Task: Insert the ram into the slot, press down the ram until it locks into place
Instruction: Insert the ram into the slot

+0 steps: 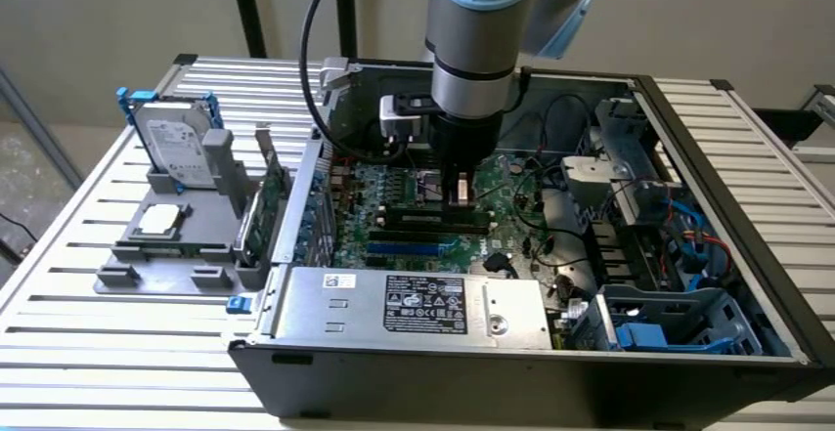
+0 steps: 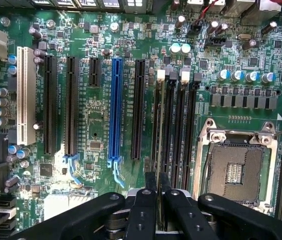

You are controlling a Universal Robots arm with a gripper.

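Exterior view
Table (image 1: 78, 284): pale slatted metal, carrying an open black computer case (image 1: 730, 206).
Arm (image 1: 476, 50): grey with a blue joint, coming straight down into the case from twelve o'clock.
Gripper (image 1: 457, 196): dark, low over the green motherboard (image 1: 391, 182) at the middle of the case. I cannot tell from this side if it is clenched or released.
Slot (image 1: 420, 219): one of several long black sockets lying side by side, directly under the gripper and reaching toward nine o'clock.
Ram: I cannot pick it out from this side.
Power supply (image 1: 411, 304): a silver box with a black label, at six o'clock from the gripper.
Grey fixture (image 1: 170, 240): on the table at nine o'clock from the case, holding a hard drive (image 1: 176, 148) in a blue frame.

Wrist view
Gripper (image 2: 158, 182): black, just over the memory sockets. Its fingers are closed.
Slot (image 2: 155, 107): the black memory socket beside a black expansion socket, with a white latch at its far end.
Ram (image 2: 158, 150): apparently the thin edge-on strip along that slot, reaching up to the gripper. I am not sure of this.
Blue socket (image 2: 115, 107): parallel to the slot, with one black socket between them.
White socket (image 2: 26, 95): well beyond the blue one.
Processor socket (image 2: 235, 167): a metal-framed square, empty, on the far side of the memory sockets.
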